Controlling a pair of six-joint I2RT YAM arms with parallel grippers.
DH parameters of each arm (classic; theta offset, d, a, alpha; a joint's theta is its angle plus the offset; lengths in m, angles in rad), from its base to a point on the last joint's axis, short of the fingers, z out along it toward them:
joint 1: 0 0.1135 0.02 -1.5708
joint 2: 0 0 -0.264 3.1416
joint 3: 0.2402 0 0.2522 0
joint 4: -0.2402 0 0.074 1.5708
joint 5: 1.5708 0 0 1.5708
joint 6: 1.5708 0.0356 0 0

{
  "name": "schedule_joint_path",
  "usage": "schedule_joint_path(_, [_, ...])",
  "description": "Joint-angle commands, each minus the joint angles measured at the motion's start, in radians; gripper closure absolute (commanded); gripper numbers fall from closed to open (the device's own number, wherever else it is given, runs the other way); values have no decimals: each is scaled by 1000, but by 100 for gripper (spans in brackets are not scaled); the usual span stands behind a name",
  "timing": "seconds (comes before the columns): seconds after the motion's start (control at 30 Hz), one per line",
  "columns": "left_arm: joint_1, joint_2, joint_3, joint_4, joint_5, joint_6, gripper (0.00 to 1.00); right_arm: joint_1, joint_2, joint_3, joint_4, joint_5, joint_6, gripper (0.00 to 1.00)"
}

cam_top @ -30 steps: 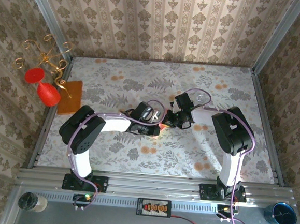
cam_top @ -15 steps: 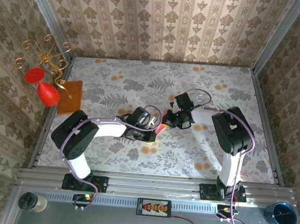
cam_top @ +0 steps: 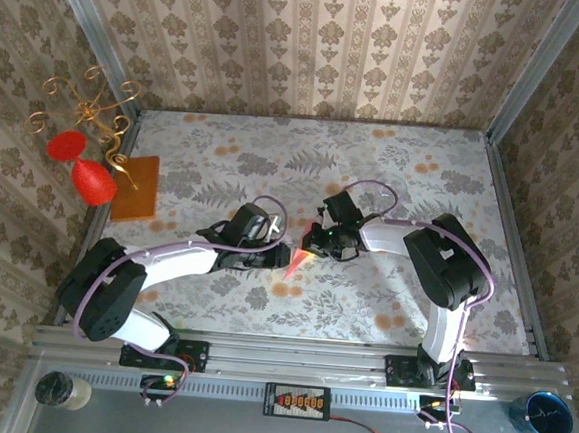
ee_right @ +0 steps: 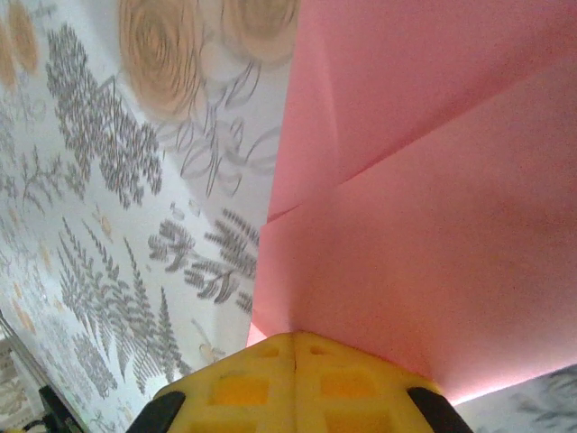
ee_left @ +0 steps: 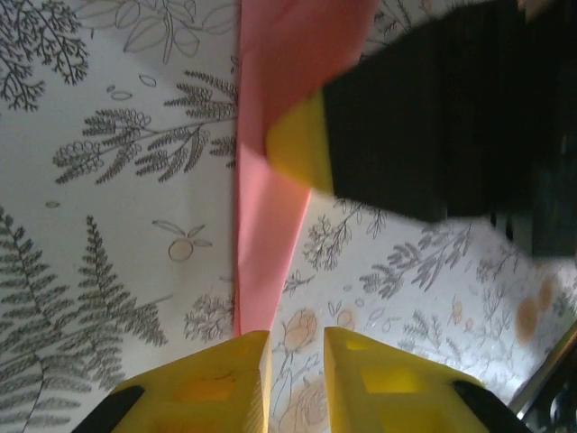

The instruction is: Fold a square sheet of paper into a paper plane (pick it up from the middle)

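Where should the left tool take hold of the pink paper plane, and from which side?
Probably the free narrow end of the paper plane, near its point. The right tool is shut on the wide end, and the point tapers toward the slightly open left tool. Come straight along the plane's length from that pointed side, closing across the flat folded layers.

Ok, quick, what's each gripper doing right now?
Left gripper: slightly open, holding nothing; the paper plane ends just short of its fingers.
Right gripper: shut on the paper plane.

Bright even light; soft shadows on table point(cam_top: 362, 313); paper plane point(ee_right: 433, 180) mostly clear in wrist close-ups.
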Motion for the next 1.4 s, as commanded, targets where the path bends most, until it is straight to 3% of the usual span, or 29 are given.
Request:
schedule_joint_path(0.0, [8,65,5,75,-6,-76,79,15,1,-41,-76,68,45,93])
schedule_joint_path(0.33, [-2,189,43,166,70,-86,90,11,3,-21,-56,78,73,93])
schedule_joint_path(0.73, [10,268,30,45,43,-37,99,-28,-53,4,-8,48,36,92])
schedule_joint_path(1.37, [17,235,86,-70,33,6,100,-88,-18,81,-157,128,-95,91])
